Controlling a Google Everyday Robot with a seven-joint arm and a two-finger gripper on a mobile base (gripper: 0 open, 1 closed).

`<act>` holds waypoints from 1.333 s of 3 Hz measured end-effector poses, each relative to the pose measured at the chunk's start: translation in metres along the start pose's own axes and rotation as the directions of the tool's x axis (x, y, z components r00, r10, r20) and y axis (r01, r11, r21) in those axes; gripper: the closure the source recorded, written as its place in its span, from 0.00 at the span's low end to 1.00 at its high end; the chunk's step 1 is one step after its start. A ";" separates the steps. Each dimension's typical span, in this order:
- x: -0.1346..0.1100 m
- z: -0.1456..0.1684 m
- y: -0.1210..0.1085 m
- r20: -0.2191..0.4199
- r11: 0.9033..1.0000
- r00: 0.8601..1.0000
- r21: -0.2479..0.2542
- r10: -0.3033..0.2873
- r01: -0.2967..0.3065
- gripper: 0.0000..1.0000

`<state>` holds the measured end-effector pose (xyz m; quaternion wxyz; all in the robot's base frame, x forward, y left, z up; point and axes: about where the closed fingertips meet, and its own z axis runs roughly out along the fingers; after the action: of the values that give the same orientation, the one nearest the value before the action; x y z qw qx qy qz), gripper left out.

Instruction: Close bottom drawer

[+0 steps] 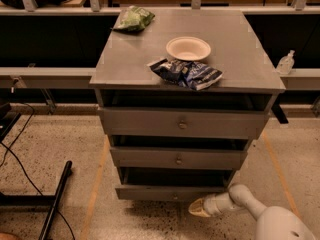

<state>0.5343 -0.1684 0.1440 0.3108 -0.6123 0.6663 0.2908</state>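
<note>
The bottom drawer point(155, 191) is the lowest of three grey drawers in the cabinet. Its low front panel stands out a little from the cabinet, with a dark gap above it. The small knob on its front is barely visible near the gripper. My gripper point(199, 209) reaches in from the lower right on a white arm point(250, 204). Its tan tip sits right in front of the drawer's front panel, just right of centre, close to the floor.
The middle drawer point(177, 158) and top drawer point(182, 123) also stand slightly out. On the cabinet top point(240, 49) lie a white bowl point(188, 48), a blue chip bag point(186, 73) and a green bag point(132, 19). Black cables and a black bar point(55, 199) lie on the floor at left.
</note>
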 end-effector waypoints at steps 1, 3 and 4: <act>-0.001 0.004 0.001 0.020 0.999 1.000 0.027 -0.024 0.023 1.00; -0.009 0.016 -0.023 0.050 0.993 0.995 0.077 -0.090 0.086 1.00; -0.012 0.019 -0.032 0.049 0.992 0.993 0.079 -0.105 0.101 1.00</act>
<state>0.5678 -0.1491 0.1409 0.3661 -0.6256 0.6360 0.2647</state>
